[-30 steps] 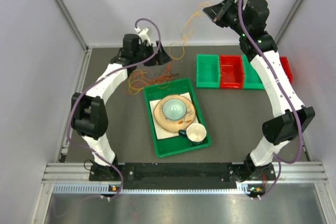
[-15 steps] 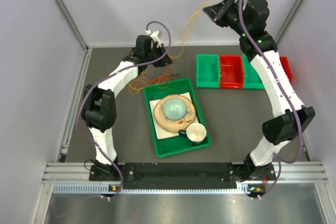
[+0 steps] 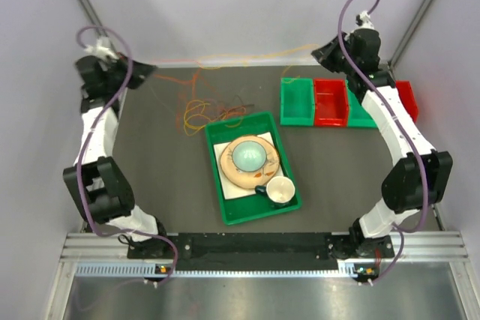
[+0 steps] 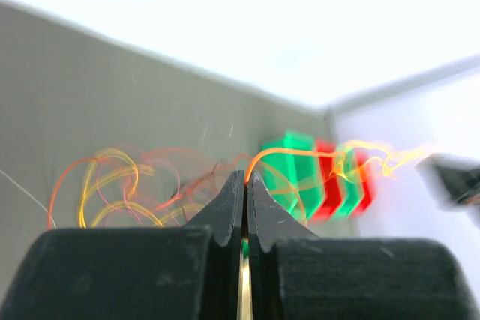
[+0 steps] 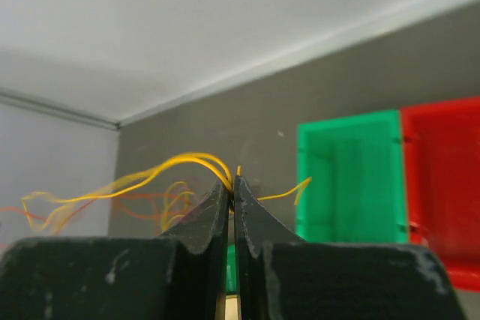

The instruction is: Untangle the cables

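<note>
Your left arm [image 3: 96, 136] has swung away from the middle of the table [image 3: 165, 177] to its far left corner. The left gripper [image 3: 144, 67], spread a second ago, now has its jaws pressed together on a yellow-orange strand of the cables [image 3: 225, 56]. The right gripper [image 3: 319, 52] has dropped a little at the far right, its jaws pinching several yellow strands. Between the two, one span runs along the far edge, raised off the table. This suggests one strand is being drawn free, though thin red and orange strands hang from the span toward the loose loops [image 3: 202, 114] on the table left of centre, so the knot seems only partly opened. The green tray [image 3: 214, 166] lies just near of those loops and could snag them. It carries a plate with a bowl [image 3: 247, 157] and a cup [image 3: 280, 190]. The green bin [image 3: 298, 100] and red bin [image 3: 331, 101] stand under the right gripper, where a trailing end may catch.
</note>
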